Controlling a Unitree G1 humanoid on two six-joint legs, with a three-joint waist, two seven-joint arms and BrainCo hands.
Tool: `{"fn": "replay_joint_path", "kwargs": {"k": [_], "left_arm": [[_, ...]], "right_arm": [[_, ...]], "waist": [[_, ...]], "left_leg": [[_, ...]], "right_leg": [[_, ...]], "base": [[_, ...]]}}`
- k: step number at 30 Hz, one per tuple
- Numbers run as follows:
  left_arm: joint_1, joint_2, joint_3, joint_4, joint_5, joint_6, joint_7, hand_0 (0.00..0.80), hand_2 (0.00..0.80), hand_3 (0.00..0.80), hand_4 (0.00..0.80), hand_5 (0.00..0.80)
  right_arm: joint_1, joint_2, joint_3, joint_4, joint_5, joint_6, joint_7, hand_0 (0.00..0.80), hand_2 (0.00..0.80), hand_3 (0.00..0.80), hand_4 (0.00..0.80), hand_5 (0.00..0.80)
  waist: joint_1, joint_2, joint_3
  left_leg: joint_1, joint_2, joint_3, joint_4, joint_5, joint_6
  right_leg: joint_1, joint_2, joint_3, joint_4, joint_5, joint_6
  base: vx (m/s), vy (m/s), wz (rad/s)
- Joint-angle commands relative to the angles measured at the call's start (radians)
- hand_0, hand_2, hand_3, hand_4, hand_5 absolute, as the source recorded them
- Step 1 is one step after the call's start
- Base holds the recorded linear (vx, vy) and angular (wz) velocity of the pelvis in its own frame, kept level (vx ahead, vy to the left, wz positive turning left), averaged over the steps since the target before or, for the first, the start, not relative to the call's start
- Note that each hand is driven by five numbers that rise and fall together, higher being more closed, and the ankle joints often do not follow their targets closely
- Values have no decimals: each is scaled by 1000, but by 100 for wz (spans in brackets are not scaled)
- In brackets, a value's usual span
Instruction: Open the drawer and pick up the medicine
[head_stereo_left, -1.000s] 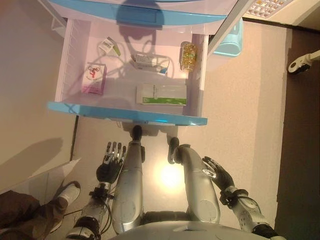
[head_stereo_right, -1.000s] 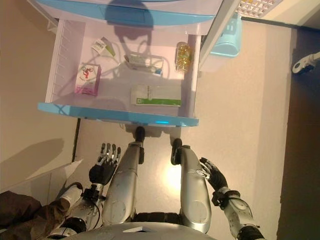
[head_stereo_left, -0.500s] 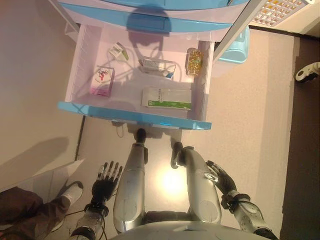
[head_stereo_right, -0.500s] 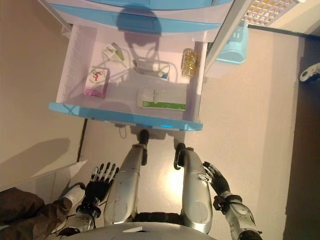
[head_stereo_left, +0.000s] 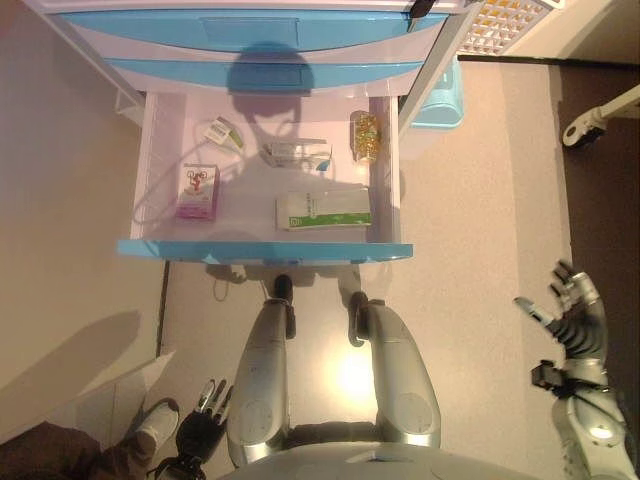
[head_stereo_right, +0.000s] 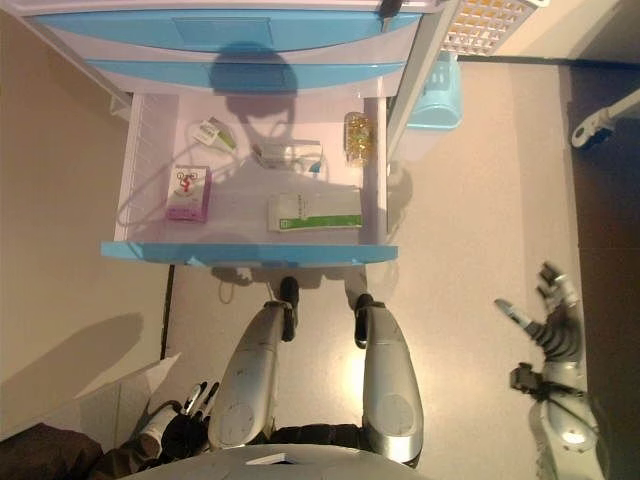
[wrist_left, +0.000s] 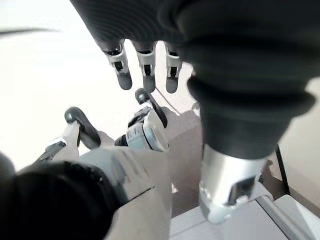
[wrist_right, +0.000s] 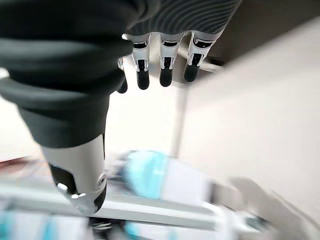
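The blue-fronted drawer (head_stereo_left: 265, 250) stands pulled open. Inside lie a pink medicine box (head_stereo_left: 198, 191), a white and green box (head_stereo_left: 323, 210), a white medicine box with a blue corner, a jar of yellow capsules (head_stereo_left: 365, 136) and a small white packet (head_stereo_left: 220, 131). My right hand (head_stereo_left: 570, 320) is raised at the right, well away from the drawer, fingers spread and empty. My left hand (head_stereo_left: 200, 425) hangs low at the lower left, fingers straight and empty.
A cabinet with two shut blue drawers (head_stereo_left: 260, 30) stands above the open one. A light blue bin (head_stereo_left: 438, 95) sits to the right of the cabinet. A person's shoe (head_stereo_left: 155, 425) shows at the lower left. A cable's shadow falls across the drawer's left part.
My right hand has swung out to the right and up. My left hand has dropped lower. The camera has shifted, showing more of the cabinet.
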Motion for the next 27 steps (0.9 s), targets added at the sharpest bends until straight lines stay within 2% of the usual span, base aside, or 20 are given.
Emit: {"fn": "replay_joint_path", "kwargs": {"k": [1, 3, 5, 7, 8, 9, 11, 12, 13, 14, 17, 19, 23, 27], "left_arm": [[98, 34, 25, 16, 52, -2, -17, 0, 0, 0, 0, 0], [97, 40, 33, 22, 70, -2, -12, 0, 0, 0, 0, 0], [95, 50, 39, 30, 91, -15, -19, 0, 0, 0, 0, 0], [87, 55, 37, 34, 104, -21, -18, 0, 0, 0, 0, 0], [80, 59, 29, 33, 101, -22, -14, 0, 0, 0, 0, 0], [67, 64, 22, 33, 102, -24, -8, 0, 0, 0, 0, 0], [46, 78, 9, 35, 114, -31, 5, 0, 0, 0, 0, 0], [39, 81, 6, 35, 116, -32, 8, 0, 0, 0, 0, 0], [23, 91, -5, 35, 114, -29, 22, 0, 0, 0, 0, 0], [20, 93, -5, 35, 112, -28, 24, 0, 0, 0, 0, 0], [-20, 119, -27, 36, 98, -26, 51, 0, 0, 0, 0, 0], [-37, 130, -33, 37, 90, -26, 65, 0, 0, 0, 0, 0], [-56, 147, -41, 32, 77, -23, 90, 0, 0, 0, 0, 0], [-67, 156, -49, 36, 74, -18, 102, 0, 0, 0, 0, 0]], "right_arm": [[33, -79, -52, -119, -205, -85, -57, 0, 0, 0, 0, 0], [34, -120, -83, -170, -259, -69, -57, 0, 0, 0, 0, 0], [22, -203, -134, -259, -326, -29, -61, 0, 0, 0, 0, 0], [-1, -256, -157, -307, -338, 1, -45, 0, 0, 0, 0, 0], [-27, -290, -164, -333, -336, 34, -33, 0, 0, 0, 0, 0], [-67, -326, -159, -349, -350, 56, -26, 0, 0, 0, 0, 0], [-168, -411, -139, -389, -324, 154, 15, 0, 0, 0, 0, 0], [-199, -430, -126, -394, -325, 172, 23, 0, 0, 0, 0, 0], [-272, -474, -93, -403, -305, 223, 51, 0, 0, 0, 0, 0], [-290, -482, -82, -402, -300, 232, 57, 0, 0, 0, 0, 0], [-476, -555, 17, -413, -274, 346, 142, 0, 0, 0, 0, 0], [-583, -580, 86, -412, -260, 397, 187, 0, 0, 0, 0, 0], [-760, -610, 213, -390, -222, 474, 257, 0, 0, 0, 0, 0], [-906, -590, 352, -338, -221, 541, 300, 0, 0, 0, 0, 0]], "waist": [[-15, 1, -86], [-17, 3, -88], [-17, 4, -87], [-13, 6, -85], [-9, 7, -84], [-3, 10, -80], [13, 9, -74], [17, 9, -72], [29, 9, -71], [30, 9, -69], [61, 4, -61], [76, -4, -55], [104, -16, -49], [129, -19, -49]], "left_leg": [[131, -42, 80, -201, -41, 100], [137, -43, 81, -211, -40, 100], [146, -42, 81, -224, -41, 100], [146, -41, 82, -226, -44, 101], [143, -41, 81, -224, -46, 102], [130, -37, 89, -228, -23, 107], [129, -39, 86, -226, -29, 111], [130, -39, 85, -228, -30, 112], [131, -40, 81, -228, -33, 114], [132, -40, 81, -229, -33, 114], [132, -36, 75, -234, -35, 118], [130, -34, 71, -236, -34, 119], [123, -34, 61, -240, -34, 123], [113, -41, 48, -239, -35, 125]], "right_leg": [[-64, 2, -21, 62, 130, 55], [-63, 5, -15, 55, 139, 63], [-62, 8, -5, 46, 148, 71], [-61, 7, -5, 39, 152, 74], [-61, 6, -5, 33, 155, 75], [-67, 7, -14, 15, 182, 65], [-58, 5, -15, 0, 188, 67], [-54, 5, -16, -5, 189, 68], [-49, 4, -17, -10, 192, 69], [-47, 4, -18, -11, 193, 70], [-41, 1, -23, -15, 204, 75], [-36, 2, -28, -23, 208, 76], [-30, 2, -38, -34, 211, 73], [-27, 2, -46, -49, 208, 67]], "base": [[23, 47, -4], [18, 33, -2], [0, 0, 0], [0, 0, 0], [-113, 2, -3], [-114, -5, 0], [-55, -4, 1], [0, 0, 0], [0, 0, 0], [0, 0, 0], [-20, -29, 5], [-18, -49, 5], [-11, -45, 14], [6, -22, 12]]}}
